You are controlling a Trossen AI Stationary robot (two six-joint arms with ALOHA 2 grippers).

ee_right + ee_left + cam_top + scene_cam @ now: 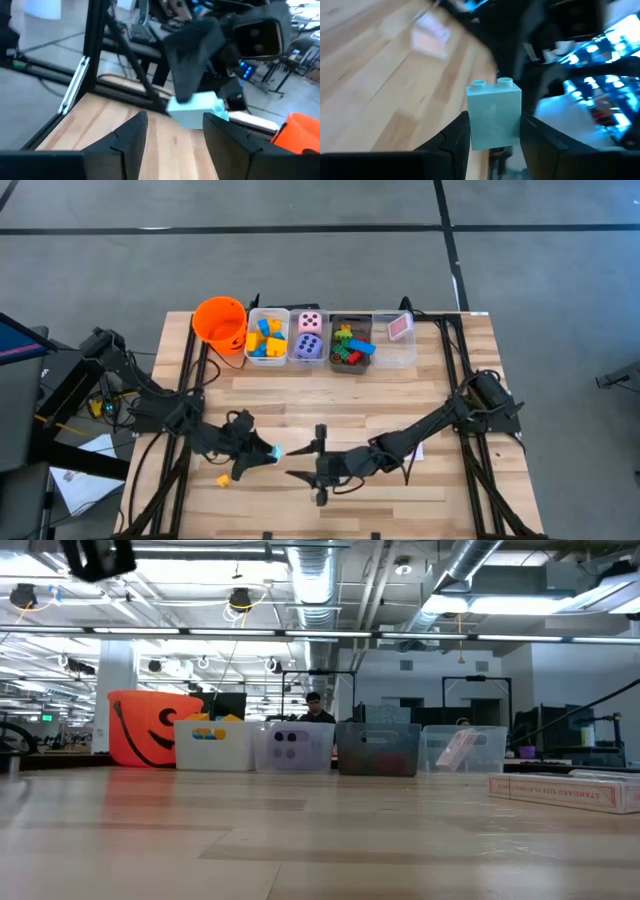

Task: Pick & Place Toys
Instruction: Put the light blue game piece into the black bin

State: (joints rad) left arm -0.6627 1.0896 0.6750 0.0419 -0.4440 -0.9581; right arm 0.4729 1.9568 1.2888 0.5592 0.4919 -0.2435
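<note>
Left wrist view: pale blue block upright, studs up, clamped between the fingers of the left tool. High view: left tool raised over the table's near half, arm stretched in from the left; same block at its tip. Right tool just beside, facing it, fingers parted, grasping nothing. Yellow block loose on the table nearby. Along the far edge: orange bucket, four bins with blocks, dice and cards.

Pale teal two-stud block upright, pinched in left hand; small yellow block on worktop just beside that hand.
</note>
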